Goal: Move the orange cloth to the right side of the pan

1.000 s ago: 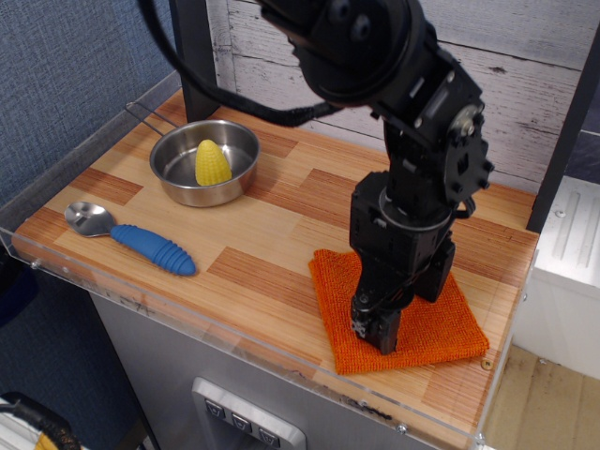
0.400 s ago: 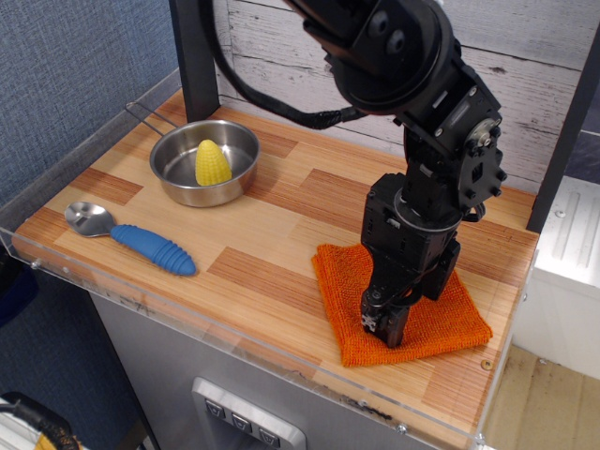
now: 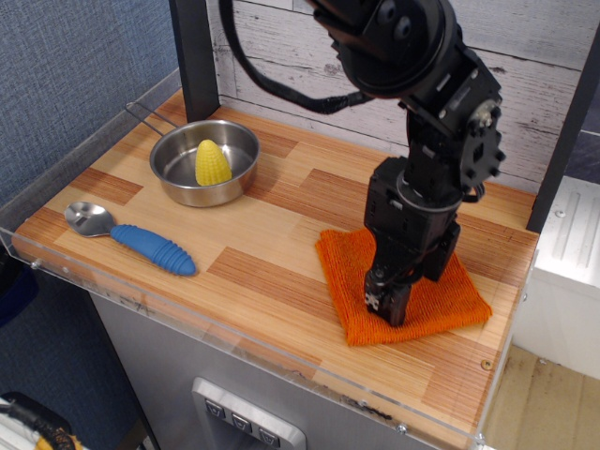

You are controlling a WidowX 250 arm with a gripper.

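Orange cloth (image 3: pixel 412 291) lies flat on the wooden table (image 3: pixel 281 234), over toward the right end, well apart from the pan (image 3: pixel 204 161), which sits at the far left corner. The black gripper (image 3: pixel 386 306) points straight down with its tip pressed onto the middle of the cloth. From where I stand the fingers are spread wide open against the fabric, but the arm (image 3: pixel 422 141) blocks the view and I cannot tell whether they have a fold between them or are simply resting open on top.

The cloth is a rough square, turned a little so 1 corner points toward the front edge of the table, and its nubby surface looks slightly bunched around the gripper's tip.

Inside the pan stands 1 yellow corn cob (image 3: pixel 212 162), upright, and the pan's thin wire handle reaches back to the left. Near the front left, apart from the pan, lies a spoon (image 3: pixel 131 238) with a steel bowl and a ribbed blue handle, its handle pointing right.

A clear plastic rim (image 3: pixel 234 330) runs along the table's front edge. Behind the table is a whitewashed plank wall (image 3: pixel 281 47).
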